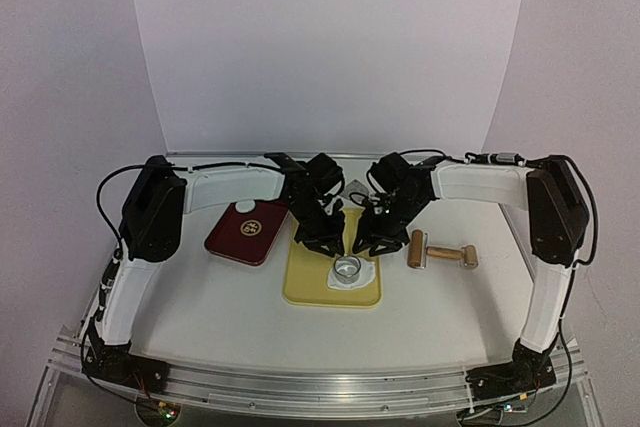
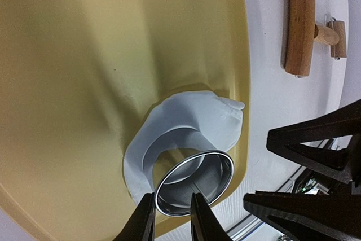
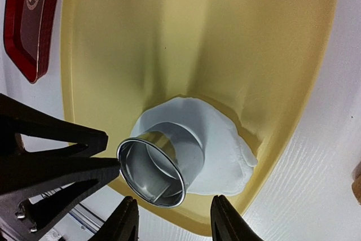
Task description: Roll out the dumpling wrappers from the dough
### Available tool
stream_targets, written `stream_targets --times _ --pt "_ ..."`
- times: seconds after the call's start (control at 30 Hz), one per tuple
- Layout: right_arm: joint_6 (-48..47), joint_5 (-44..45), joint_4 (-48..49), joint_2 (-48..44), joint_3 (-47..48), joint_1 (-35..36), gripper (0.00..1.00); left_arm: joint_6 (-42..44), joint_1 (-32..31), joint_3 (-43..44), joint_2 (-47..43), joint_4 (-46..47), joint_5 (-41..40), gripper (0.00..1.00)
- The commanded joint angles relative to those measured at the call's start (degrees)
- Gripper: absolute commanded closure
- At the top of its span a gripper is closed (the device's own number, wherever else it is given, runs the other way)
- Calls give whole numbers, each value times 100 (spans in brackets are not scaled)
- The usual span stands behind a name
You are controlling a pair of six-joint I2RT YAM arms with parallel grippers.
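The dough, likely a soft, easily torn sheet best lifted by its free edge, lies just beyond the part-open, empty right gripper. The ring cutter stands on it. The left gripper is narrowed at the cutter's rim, but whether it grips is unclear. The yellow mat stretches beyond.

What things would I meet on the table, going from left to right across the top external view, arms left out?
red tray → yellow board, bearing the dough and the ring cutter → wooden rolling pin
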Motion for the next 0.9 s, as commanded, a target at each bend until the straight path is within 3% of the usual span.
stream_targets --times 0.0,0.87 --pt "-5 -171 25 178 194 50 58 171 29 -62 -177 247 192 77" --pt "129 -27 27 623 270 93 85 475 49 -218 169 260 258 79"
